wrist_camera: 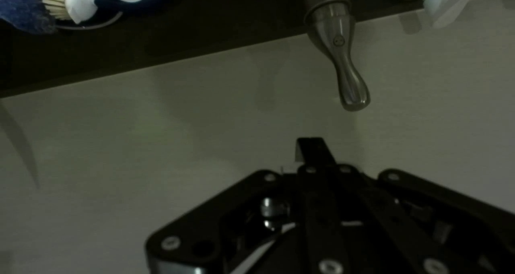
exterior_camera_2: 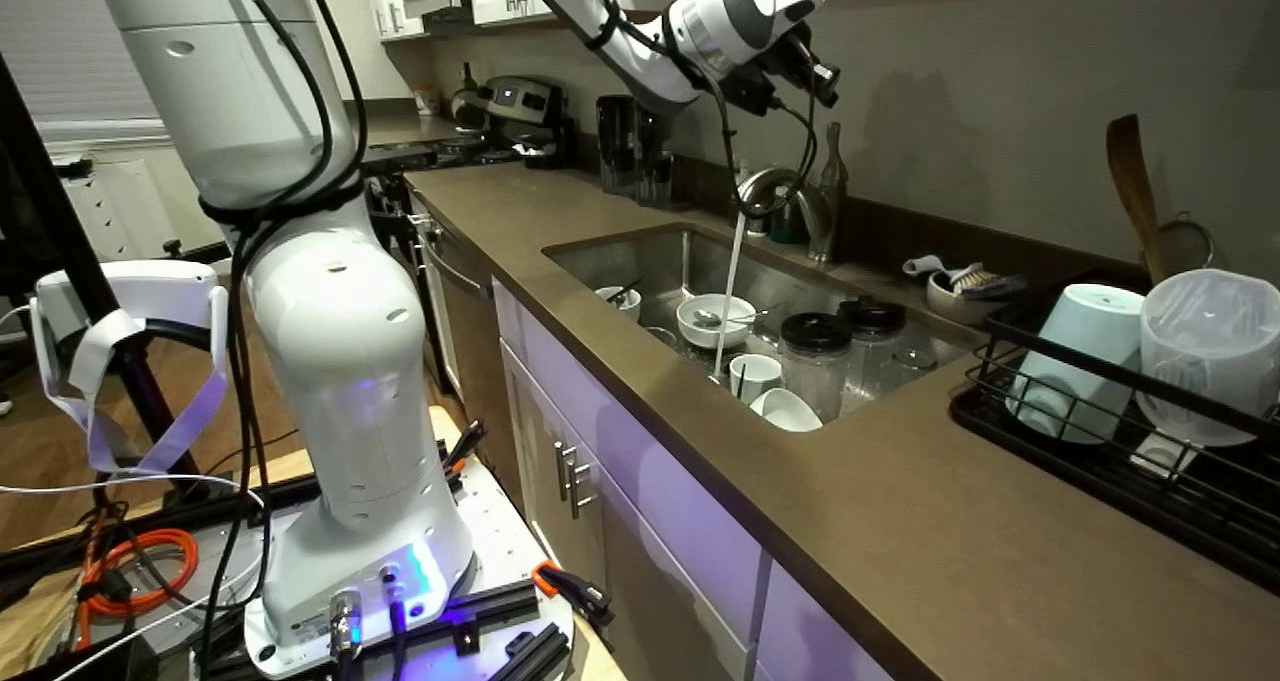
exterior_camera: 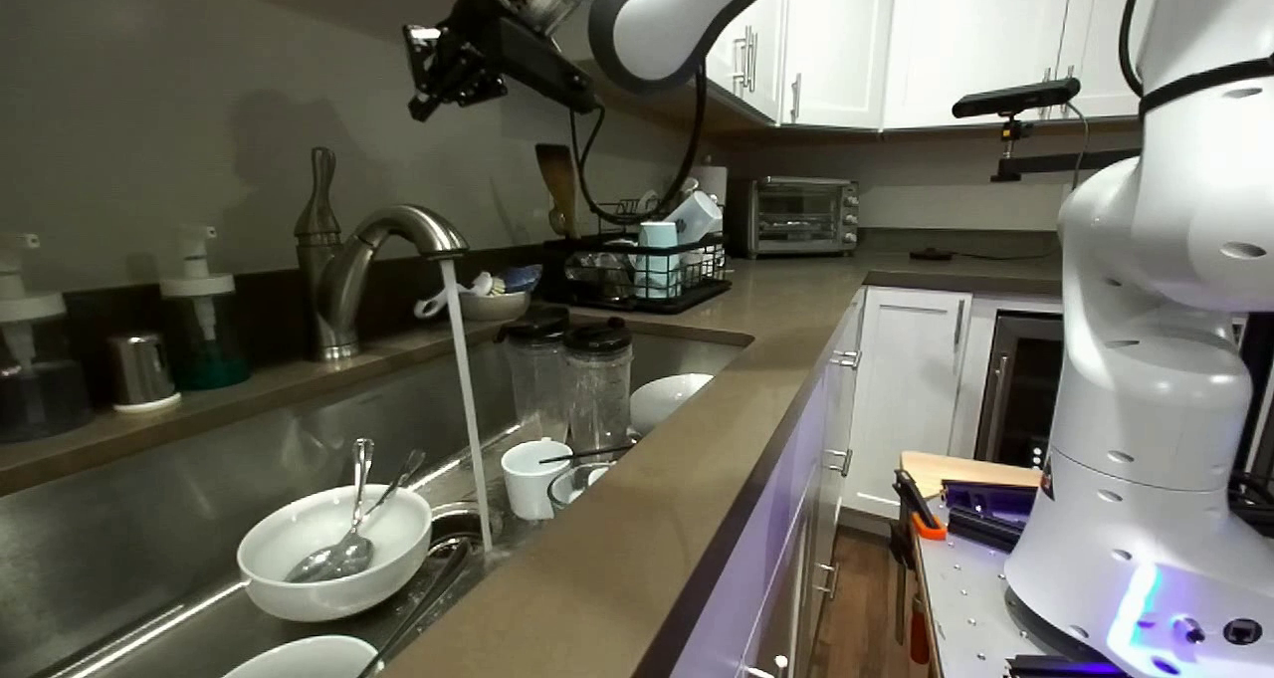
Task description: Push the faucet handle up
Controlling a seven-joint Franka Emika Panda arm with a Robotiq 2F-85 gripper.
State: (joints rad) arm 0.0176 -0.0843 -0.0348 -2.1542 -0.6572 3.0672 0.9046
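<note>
The faucet handle [exterior_camera: 319,200] is a slim silver-grey metal lever. It stands upright on top of the faucet body in both exterior views [exterior_camera_2: 832,164]. In the wrist view the handle [wrist_camera: 349,75] hangs from the top edge, with its rounded tip toward my fingers. The arched faucet [exterior_camera: 348,280] has a stream of water running from its spout into the sink. My gripper [exterior_camera: 423,73] is above the handle, apart from it. In the wrist view its fingers [wrist_camera: 312,145] are together, with nothing seen between them. The gripper also shows in an exterior view [exterior_camera_2: 825,79].
The wall [wrist_camera: 141,165] is behind the faucet. Soap pump bottles [exterior_camera: 199,310] stand along the ledge beside it. A bowl with brushes [exterior_camera: 493,303] is on the other side. The sink [exterior_camera_2: 690,251] holds bowls, mugs and lidded containers. A dish rack [exterior_camera: 687,280] stands farther along the counter.
</note>
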